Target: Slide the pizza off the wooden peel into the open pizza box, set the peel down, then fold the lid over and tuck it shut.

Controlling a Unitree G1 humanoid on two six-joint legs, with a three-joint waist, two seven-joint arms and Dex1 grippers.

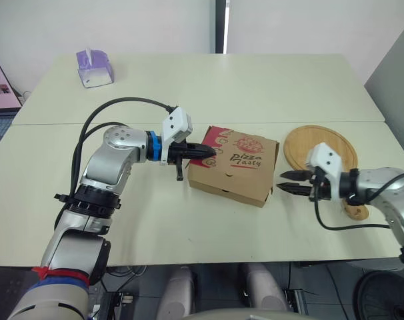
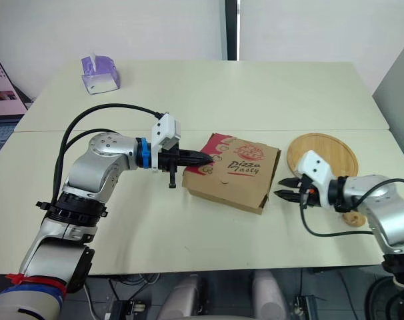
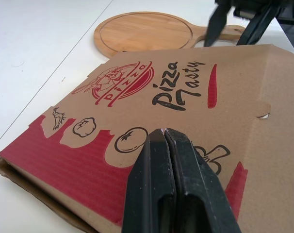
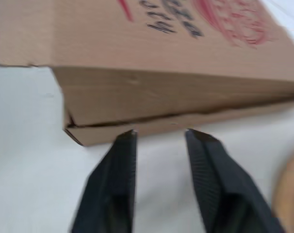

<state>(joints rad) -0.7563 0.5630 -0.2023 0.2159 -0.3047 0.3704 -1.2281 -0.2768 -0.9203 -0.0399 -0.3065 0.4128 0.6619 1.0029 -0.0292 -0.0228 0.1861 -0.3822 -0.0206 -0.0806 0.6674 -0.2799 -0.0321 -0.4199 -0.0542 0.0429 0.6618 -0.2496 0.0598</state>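
As found closed at mid-table: pizza box (image 1: pixel 222 181), lid (image 3: pixel 186 92) down, printed face up. At its left edge, left gripper (image 1: pixel 214 152), fingers pressed together, tips over lid. Just beside its right wall, right gripper (image 1: pixel 280 181), fingers spread. Beyond that, wooden peel (image 1: pixel 325 141), flat on table (image 1: pixel 189 220).

Silver arms (image 1: pixel 109 160) — black fingers (image 4: pixel 113 184), seemingly ribbed

The pizza box (image 1: pixel 233 165) lies in the middle of the tabletop (image 1: pixel 269 87), with the wooden peel (image 1: pixel 320 150) near it on the right. A tissue box (image 1: pixel 94 68) stands well behind, to the left. The left claw (image 1: pixel 214 153) is on the box's left edge, and the right claw (image 1: pixel 282 181) is beside its right wall.
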